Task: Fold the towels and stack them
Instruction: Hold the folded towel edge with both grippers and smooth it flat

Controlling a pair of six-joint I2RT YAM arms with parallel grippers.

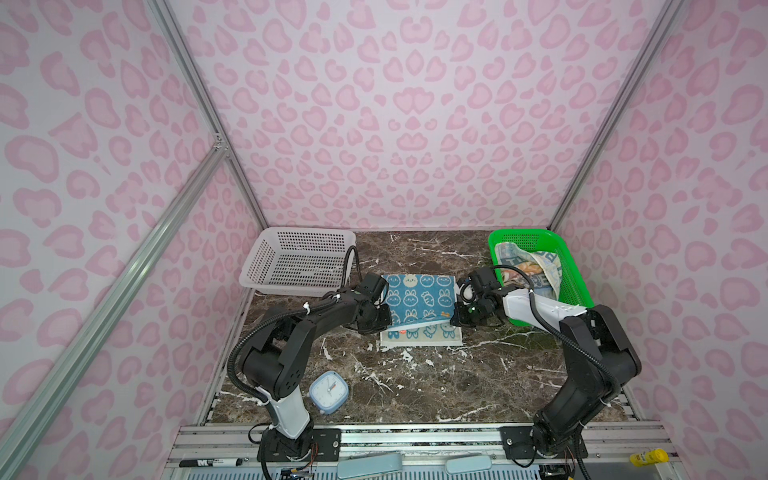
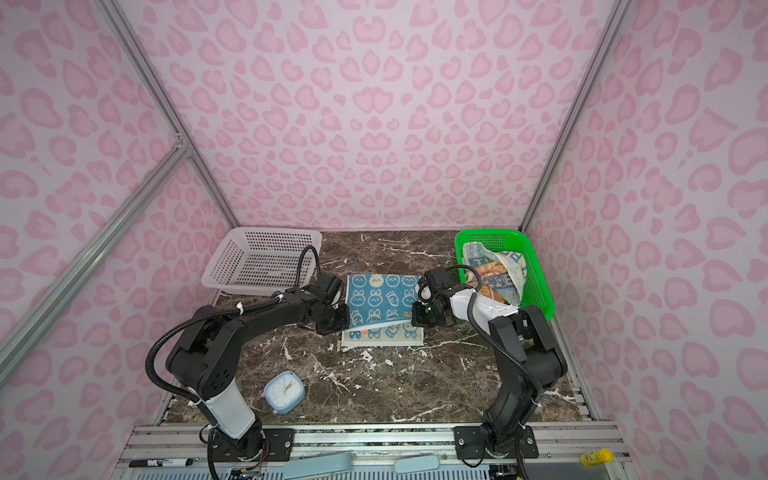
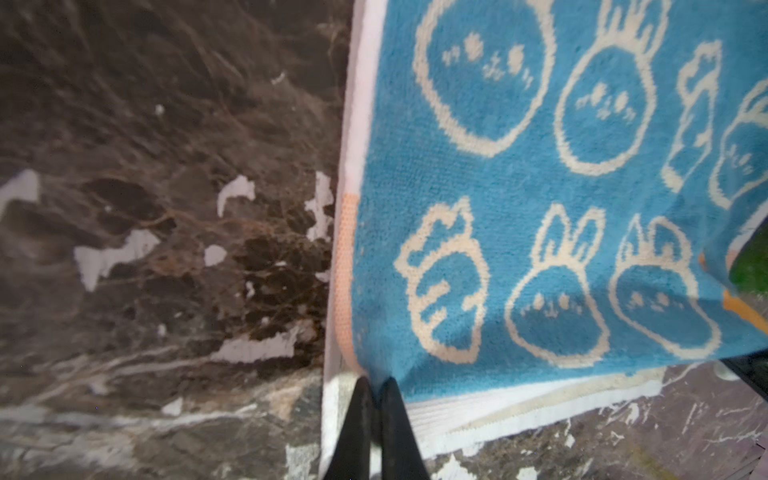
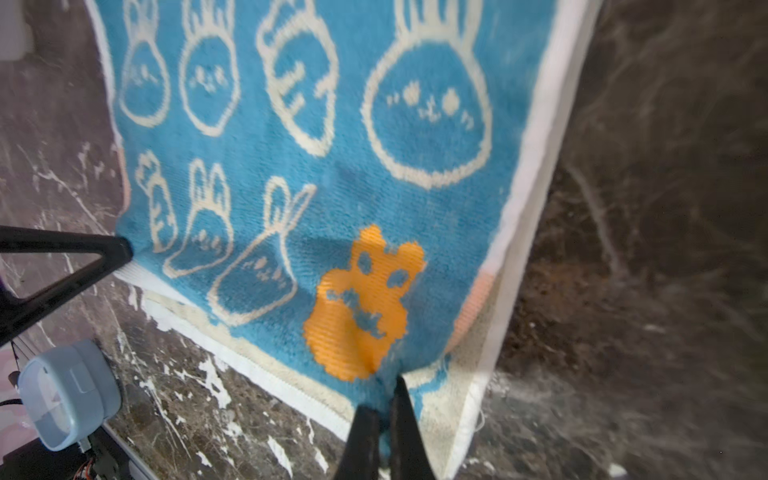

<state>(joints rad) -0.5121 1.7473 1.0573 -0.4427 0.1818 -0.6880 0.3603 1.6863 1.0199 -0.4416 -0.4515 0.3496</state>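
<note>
My left jaws are pinched shut on one near corner of the blue towel (image 1: pixel 415 297), and my right jaws are pinched shut on the other near corner, just below an orange bear figure (image 4: pixel 361 303) woven into the cloth. Between the two grips the blue flap hangs lifted off the table (image 1: pixel 415 386) and slanted toward the far edge, with its cream bunny and carrot outlines facing up. Under it, the near strip (image 1: pixel 422 336) of the same towel lies flat, showing its cream side with blue bunnies. The towel sits in the middle of the table, between my two arms. At the far right a green basket (image 1: pixel 572 282) holds the other towels (image 1: pixel 532 262), crumpled together in blue, orange and cream. At the far left stands a white basket (image 1: pixel 266 266). A small blue clock (image 1: pixel 328 390) lies near my left arm's base, well apart from the towel.
</note>
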